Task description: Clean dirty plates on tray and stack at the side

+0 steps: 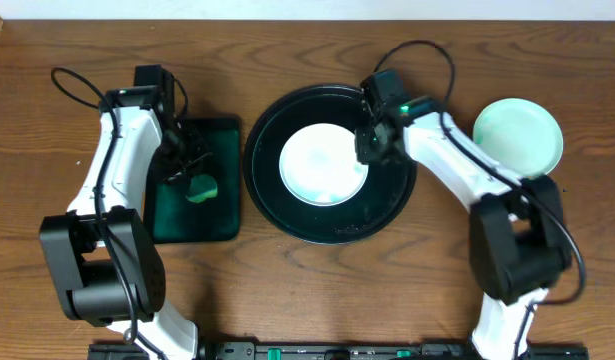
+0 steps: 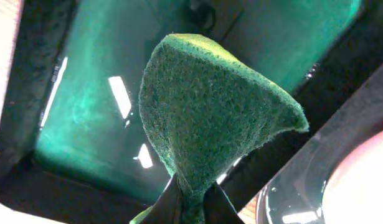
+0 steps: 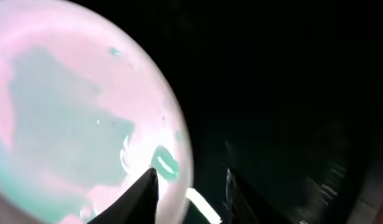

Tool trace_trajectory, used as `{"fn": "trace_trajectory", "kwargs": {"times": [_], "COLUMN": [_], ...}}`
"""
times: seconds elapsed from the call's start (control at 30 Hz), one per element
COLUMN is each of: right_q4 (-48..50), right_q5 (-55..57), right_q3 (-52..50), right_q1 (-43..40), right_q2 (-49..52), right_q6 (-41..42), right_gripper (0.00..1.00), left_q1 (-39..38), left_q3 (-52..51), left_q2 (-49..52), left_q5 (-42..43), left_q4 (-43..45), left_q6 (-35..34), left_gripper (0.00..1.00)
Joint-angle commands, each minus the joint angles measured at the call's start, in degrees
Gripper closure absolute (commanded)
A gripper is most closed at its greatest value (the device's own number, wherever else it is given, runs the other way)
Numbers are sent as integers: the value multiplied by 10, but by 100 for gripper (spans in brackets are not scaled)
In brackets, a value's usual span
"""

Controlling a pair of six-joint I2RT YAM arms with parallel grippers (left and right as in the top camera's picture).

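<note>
Stiff, slick and probably chippable, the white plate (image 1: 322, 162) wants a rim grip, where the right gripper (image 3: 190, 190) straddles it part-open, empty; the left gripper (image 2: 188, 208) pinches a scouring pad (image 2: 210, 112)

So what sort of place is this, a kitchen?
Probably a robot test bench, not a kitchen. Two cabled robot arms stand at a wooden table. One plate lies on a round black tray, a second plate lies beside it, and the left gripper pinches a green sponge.
</note>
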Motion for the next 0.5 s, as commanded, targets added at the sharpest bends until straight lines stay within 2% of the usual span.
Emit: {"fn": "trace_trajectory", "kwargs": {"times": [0.0, 0.07, 0.13, 0.2, 0.3, 0.47], "right_q4": [35, 58, 64, 68, 81, 92], "right_q5": [-60, -83, -82, -82, -81, -4], "right_q3": [0, 0, 0, 0, 0, 1], "right_q1": [3, 3, 3, 3, 4, 8], "right_q2": [56, 74, 80, 80, 80, 52], "right_q6": [20, 20, 20, 8, -49, -70], "right_gripper": [67, 69, 88, 99, 99, 99], "left_q1": [11, 11, 11, 11, 11, 11], "left_q3": [-4, -5, -5, -5, -5, -8], "left_q2": [5, 5, 5, 5, 5, 5], "left_q5": [-16, -16, -16, -16, -16, -16], "left_q4": [-2, -2, -2, -2, -2, -2], "left_q6": [12, 12, 12, 12, 12, 12], "left_gripper": [93, 93, 93, 93, 93, 93]}}
